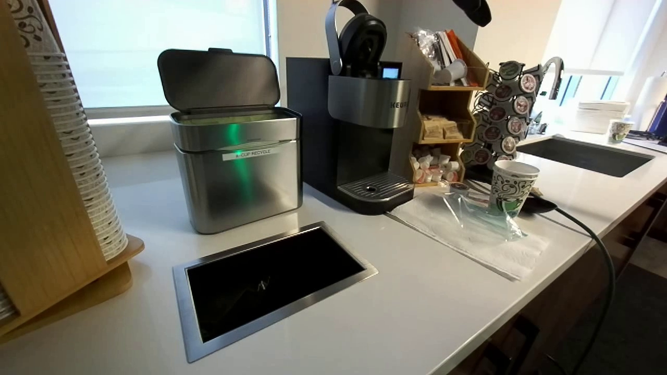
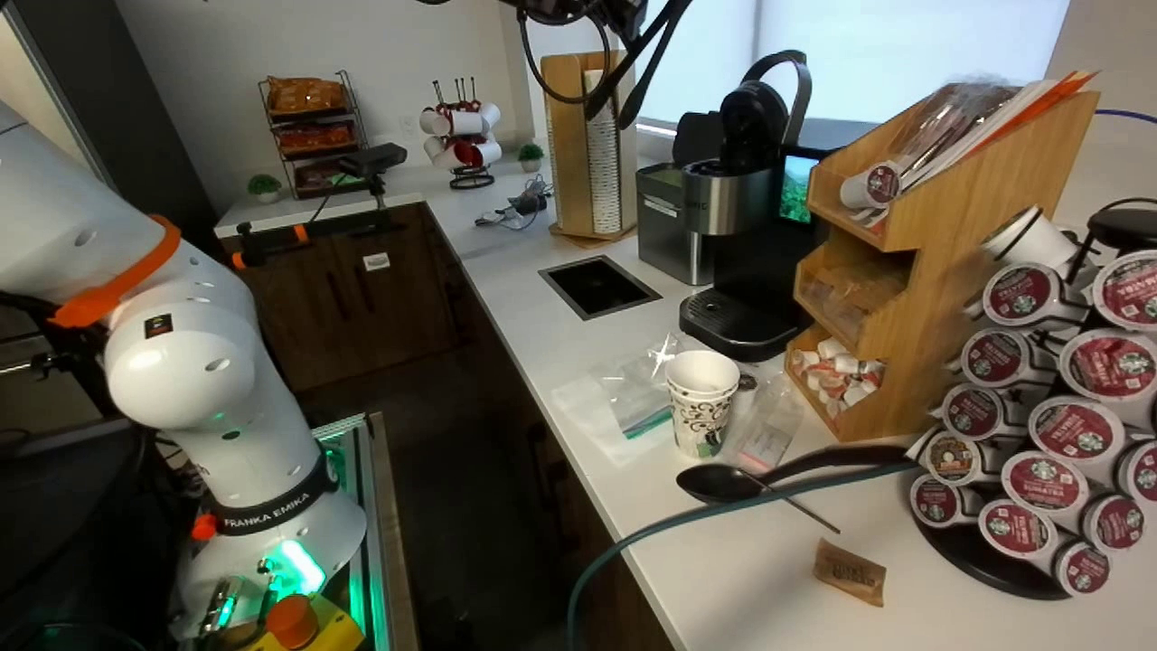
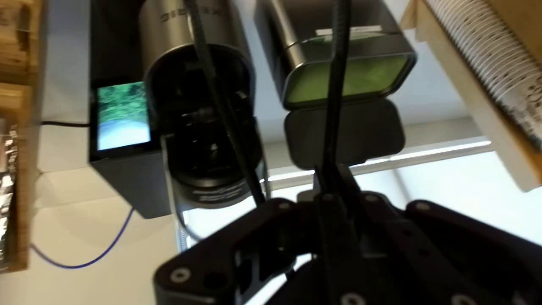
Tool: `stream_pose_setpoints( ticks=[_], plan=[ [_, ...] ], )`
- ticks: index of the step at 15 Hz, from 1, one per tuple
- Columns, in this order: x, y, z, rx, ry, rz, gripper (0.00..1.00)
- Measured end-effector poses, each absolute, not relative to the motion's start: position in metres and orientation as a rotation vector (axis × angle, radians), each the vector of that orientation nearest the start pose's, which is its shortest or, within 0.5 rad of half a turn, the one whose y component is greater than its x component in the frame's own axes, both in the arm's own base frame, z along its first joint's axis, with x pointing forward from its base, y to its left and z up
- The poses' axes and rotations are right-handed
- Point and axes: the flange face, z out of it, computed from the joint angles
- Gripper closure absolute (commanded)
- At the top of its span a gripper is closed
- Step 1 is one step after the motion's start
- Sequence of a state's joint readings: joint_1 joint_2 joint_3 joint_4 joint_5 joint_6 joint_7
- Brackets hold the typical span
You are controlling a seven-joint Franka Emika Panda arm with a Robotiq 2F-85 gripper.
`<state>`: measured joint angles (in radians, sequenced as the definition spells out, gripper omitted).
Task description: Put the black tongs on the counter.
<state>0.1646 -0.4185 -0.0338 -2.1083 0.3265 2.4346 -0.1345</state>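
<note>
A pale counter runs past a coffee machine, a steel bin with its lid raised, and a metal-framed black cut-out. A patterned paper cup stands on it near a dark spoon. In the wrist view the claw is closed on the black tongs, whose two thin arms spread apart. In an exterior view the tongs hang in the air, tips pointing down, apart from the counter.

In an exterior view, a Keurig coffee machine stands between an open K-cup recycling bin, left, and a wooden organizer; farther right stands a coffee-pod rack.
</note>
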Motion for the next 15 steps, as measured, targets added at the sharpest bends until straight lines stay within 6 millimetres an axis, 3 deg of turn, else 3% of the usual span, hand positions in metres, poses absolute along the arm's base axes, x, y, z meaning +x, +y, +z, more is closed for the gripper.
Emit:
stream_pose_setpoints(
  ticks=[2, 5, 8, 13, 15],
  plan=[
    [0.470, 0.084, 0.658, -2.598, -0.230, -0.964, 0.99],
    [0.469, 0.103, 0.623, -2.525, -0.336, -0.815, 0.99],
    [0.464, 0.102, 0.599, -2.486, -0.411, -0.637, 0.95],
    [0.465, 0.097, 0.597, -2.489, -0.418, -0.615, 0.99],
    [0.464, 0.101, 0.583, -2.503, -0.422, -0.534, 0.99]
  ],
)
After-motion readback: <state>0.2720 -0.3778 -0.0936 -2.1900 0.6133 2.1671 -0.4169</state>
